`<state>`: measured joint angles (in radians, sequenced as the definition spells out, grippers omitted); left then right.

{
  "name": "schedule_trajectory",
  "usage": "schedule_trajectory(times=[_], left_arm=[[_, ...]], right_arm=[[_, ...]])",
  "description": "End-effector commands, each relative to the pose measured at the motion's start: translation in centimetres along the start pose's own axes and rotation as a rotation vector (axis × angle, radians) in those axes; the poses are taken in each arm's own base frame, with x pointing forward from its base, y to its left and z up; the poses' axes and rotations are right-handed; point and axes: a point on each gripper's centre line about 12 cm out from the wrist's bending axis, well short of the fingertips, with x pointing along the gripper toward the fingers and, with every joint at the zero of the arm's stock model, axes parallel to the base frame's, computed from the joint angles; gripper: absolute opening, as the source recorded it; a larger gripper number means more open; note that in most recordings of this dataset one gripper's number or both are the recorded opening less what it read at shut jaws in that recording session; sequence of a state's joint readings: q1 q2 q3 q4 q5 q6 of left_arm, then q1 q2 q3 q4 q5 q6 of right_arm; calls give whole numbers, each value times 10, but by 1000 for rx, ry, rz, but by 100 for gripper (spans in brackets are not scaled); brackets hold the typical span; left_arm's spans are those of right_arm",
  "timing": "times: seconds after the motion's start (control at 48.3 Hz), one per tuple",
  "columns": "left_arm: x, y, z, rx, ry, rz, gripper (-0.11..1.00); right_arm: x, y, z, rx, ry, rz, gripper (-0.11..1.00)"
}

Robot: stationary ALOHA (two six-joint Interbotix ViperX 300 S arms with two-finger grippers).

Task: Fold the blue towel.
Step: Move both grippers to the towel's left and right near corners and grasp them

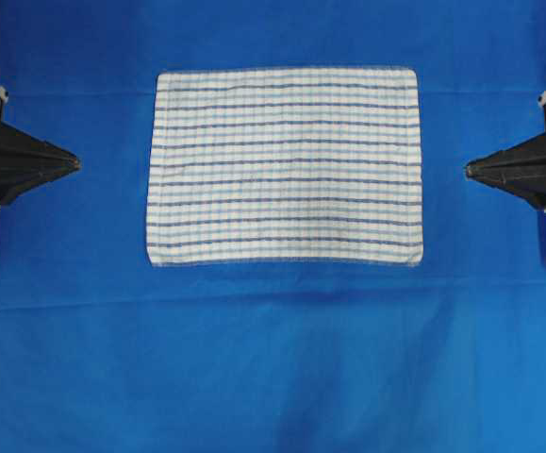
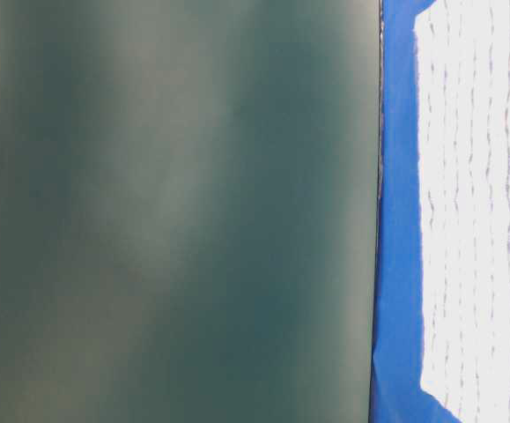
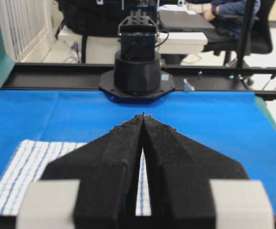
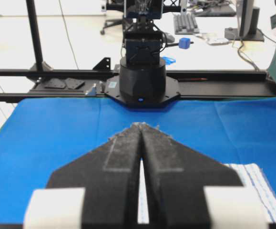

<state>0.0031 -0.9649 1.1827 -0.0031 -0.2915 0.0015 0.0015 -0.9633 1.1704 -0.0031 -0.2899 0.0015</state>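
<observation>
A plain solid-blue cloth covering (image 1: 273, 359) stretches over the whole surface, lightly creased toward the near edge of the overhead view. On it, slightly above the middle of that view, the blue towel (image 1: 285, 166), a rectangular white woven cloth crossed by thin dark-blue and light-blue stripes in a faint check, lies spread flat and unfolded in a single layer, its long sides running left to right. In the table-level view a blurred dark-green panel (image 2: 175, 211) fills most of the picture, with a strip of the covering and part of the towel beside it.

The left pincer (image 1: 74, 163), black and wedge-shaped, points at the towel's left edge from well apart, its jaws pressed together and holding nothing. The right pincer (image 1: 471, 171) mirrors it off the towel's right edge, also well apart, jaws closed to a point and empty.
</observation>
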Motion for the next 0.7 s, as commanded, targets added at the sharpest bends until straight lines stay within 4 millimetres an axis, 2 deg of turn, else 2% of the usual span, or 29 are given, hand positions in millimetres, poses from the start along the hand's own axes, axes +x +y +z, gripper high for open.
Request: schedule_trajectory(times=[0.0,0.269,0.456,0.58,0.622,0.684], left_arm=[[4,6,1,-8,9,30,0],[14,31,-13,-7,51,150,0],[22,57,-37,-11,128,256,0],[25,78,-57,-23,196,335,0],[27,84,-63,-27,216,356,2],[31,93,-72,-30,237,386,12]], right_arm=[[2,-3,8,-8,-23,-17,1],[11,-37,-5,4,100,-174,1],[13,-67,-21,12,180,-305,1],[12,-93,-39,28,253,-412,1],[13,-101,-45,34,281,-440,1],[14,-112,-55,48,322,-478,3]])
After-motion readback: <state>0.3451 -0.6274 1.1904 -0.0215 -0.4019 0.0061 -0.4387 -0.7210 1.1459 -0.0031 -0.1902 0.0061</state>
